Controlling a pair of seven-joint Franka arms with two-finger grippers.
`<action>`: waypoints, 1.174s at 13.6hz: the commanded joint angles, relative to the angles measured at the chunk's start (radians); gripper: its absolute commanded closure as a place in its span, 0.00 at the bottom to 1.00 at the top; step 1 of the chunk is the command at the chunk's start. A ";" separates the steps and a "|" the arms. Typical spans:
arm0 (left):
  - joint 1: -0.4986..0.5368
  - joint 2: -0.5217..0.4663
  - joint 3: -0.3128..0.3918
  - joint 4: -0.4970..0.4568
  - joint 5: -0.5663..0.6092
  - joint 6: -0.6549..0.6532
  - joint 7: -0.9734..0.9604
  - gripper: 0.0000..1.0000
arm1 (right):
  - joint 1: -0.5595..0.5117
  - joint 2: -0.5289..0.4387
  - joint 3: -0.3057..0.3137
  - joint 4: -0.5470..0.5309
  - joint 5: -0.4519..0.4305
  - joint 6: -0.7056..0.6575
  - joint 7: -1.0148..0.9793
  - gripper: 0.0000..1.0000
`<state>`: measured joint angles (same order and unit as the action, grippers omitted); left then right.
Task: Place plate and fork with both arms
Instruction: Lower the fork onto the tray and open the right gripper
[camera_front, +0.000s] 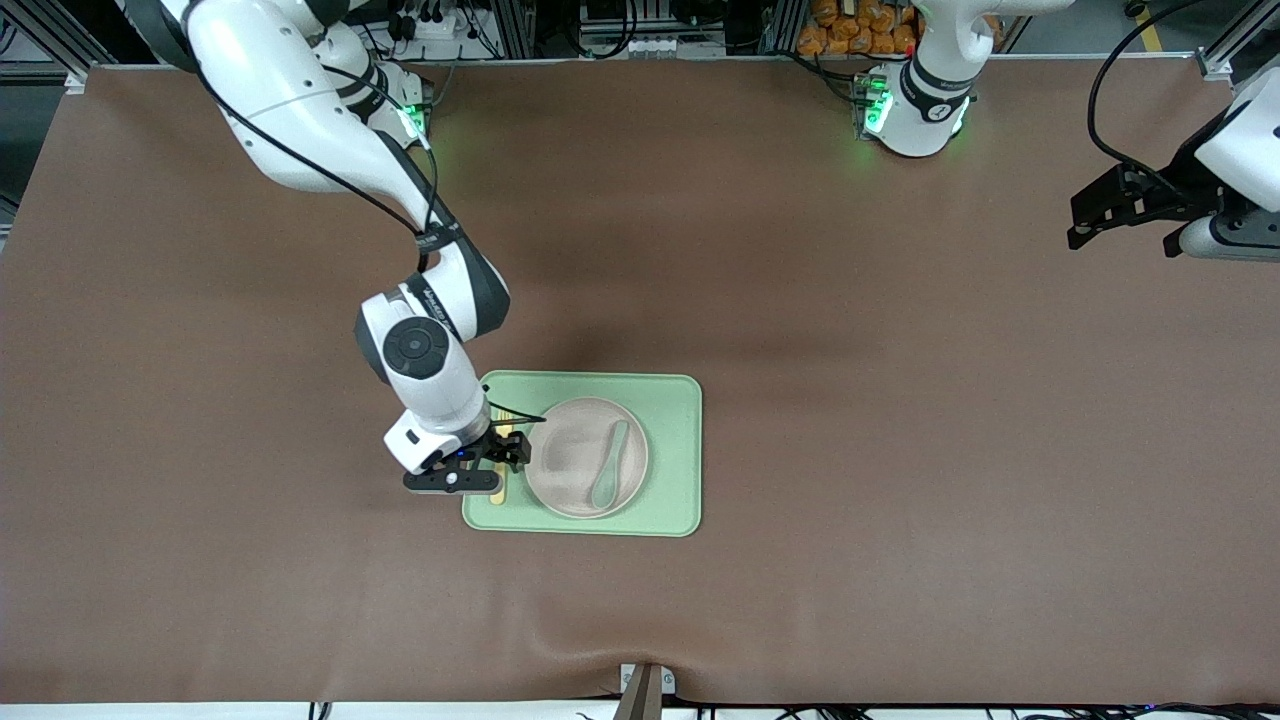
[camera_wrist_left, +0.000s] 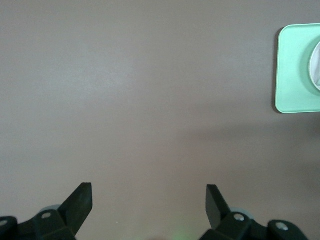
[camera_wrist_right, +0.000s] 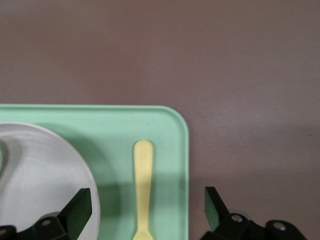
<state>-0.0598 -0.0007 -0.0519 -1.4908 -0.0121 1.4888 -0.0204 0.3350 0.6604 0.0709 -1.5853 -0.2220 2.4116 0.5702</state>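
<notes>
Right claw (camera_front: 497, 452) hangs low over the right-arm end of the green tray (camera_front: 672, 455), fingers spread and released, grasping nothing; in the right wrist view its two black fingertips (camera_wrist_right: 80, 205) stand well apart, one over the plate's edge, the other past the tray's rim over the worktop. The fork (camera_wrist_right: 142, 187) lies flat on the tray between those fingers, beside the plate; its tines are cut off in the right wrist view, and in the front view the claw covers most of it, leaving only slivers of yellow visible. The right arm (camera_front: 430, 350) reaches from its base down to the tray, wrist bent downward. The plate (camera_front: 575, 460) sits on the tray, with a pale teal spoon (camera_front: 610, 465) lying in it. The left claw (camera_front: 1120, 210) waits, raised over bare brown worktop (camera_front: 900, 400) at the left arm's end, fingers released and wide apart; only part of the left arm is in frame, and the left wrist view shows just one end of the tray.
</notes>
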 joint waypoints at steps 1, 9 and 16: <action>0.009 0.001 -0.008 0.006 0.027 0.004 0.016 0.00 | -0.053 -0.103 0.015 -0.028 -0.013 -0.092 -0.003 0.00; 0.006 -0.001 -0.008 0.006 0.029 0.008 0.016 0.00 | -0.200 -0.320 0.015 -0.064 0.038 -0.296 -0.203 0.00; 0.020 -0.001 -0.011 0.006 0.029 0.008 0.016 0.00 | -0.290 -0.593 0.010 -0.306 0.049 -0.298 -0.303 0.00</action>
<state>-0.0577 0.0006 -0.0511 -1.4913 -0.0058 1.4936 -0.0204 0.0747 0.1810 0.0692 -1.7709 -0.1945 2.0983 0.3032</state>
